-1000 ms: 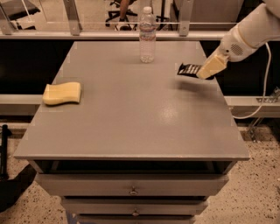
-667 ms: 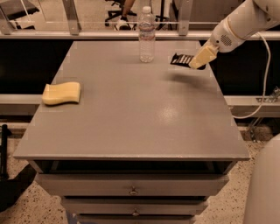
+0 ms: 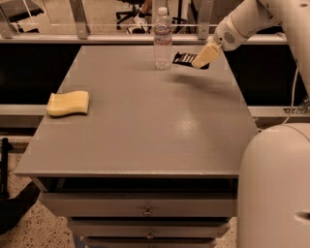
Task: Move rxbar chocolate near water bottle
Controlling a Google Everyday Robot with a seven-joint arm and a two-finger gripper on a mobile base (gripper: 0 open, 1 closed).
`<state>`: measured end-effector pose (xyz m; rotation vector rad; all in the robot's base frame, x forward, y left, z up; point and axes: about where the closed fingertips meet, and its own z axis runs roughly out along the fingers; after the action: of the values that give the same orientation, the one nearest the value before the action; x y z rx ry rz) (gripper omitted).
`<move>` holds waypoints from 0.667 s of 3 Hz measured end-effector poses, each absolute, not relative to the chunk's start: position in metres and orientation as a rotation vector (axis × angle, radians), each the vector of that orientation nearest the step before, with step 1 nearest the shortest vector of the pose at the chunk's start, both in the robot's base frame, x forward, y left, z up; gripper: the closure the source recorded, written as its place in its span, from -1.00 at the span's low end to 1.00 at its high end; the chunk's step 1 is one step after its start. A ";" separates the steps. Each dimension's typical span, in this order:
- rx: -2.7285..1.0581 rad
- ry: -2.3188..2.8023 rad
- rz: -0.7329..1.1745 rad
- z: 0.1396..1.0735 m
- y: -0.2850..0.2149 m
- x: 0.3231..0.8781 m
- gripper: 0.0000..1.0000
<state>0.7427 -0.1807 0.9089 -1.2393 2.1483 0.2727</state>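
In the lower right corner of the frame, the robot's rounded white base (image 3: 276,189) is filling the foreground, standing just beside the right front corner of a grey table (image 3: 145,131). Under the tabletop, along the bottom edge, two grey drawers (image 3: 140,210) with small metal knobs are showing, one above the other. At the left of the frame, a yellow sponge (image 3: 69,103) is lying flat on the table near its left edge, well apart from everything else. Farther back, at upper centre, the water bottle (image 3: 162,38), clear, ribbed and white-capped, is standing upright near the table's far edge. Just to its right, the rxbar chocolate (image 3: 183,58), in its black wrapper with white lettering, is being held a little above the tabletop. It is sitting close beside the bottle without touching it, and a soft shadow is falling on the grey surface beneath it. The gripper (image 3: 198,60) is reaching in from the upper right, its pale fingers pressing together on the bar's right end and pinching it. Behind it, the white arm (image 3: 244,22) is slanting up toward the top right corner. At the very back, a metal railing (image 3: 80,19) is running along the top of the frame, and the legs of an office chair (image 3: 131,7) are showing beyond it.
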 end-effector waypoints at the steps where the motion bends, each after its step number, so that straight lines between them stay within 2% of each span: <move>1: -1.269 2.151 0.291 0.897 -0.159 0.757 0.63; 2: -1.271 2.168 0.280 0.886 -0.151 0.772 0.03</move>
<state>0.7725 -0.1511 0.8859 -1.2709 2.1675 0.2804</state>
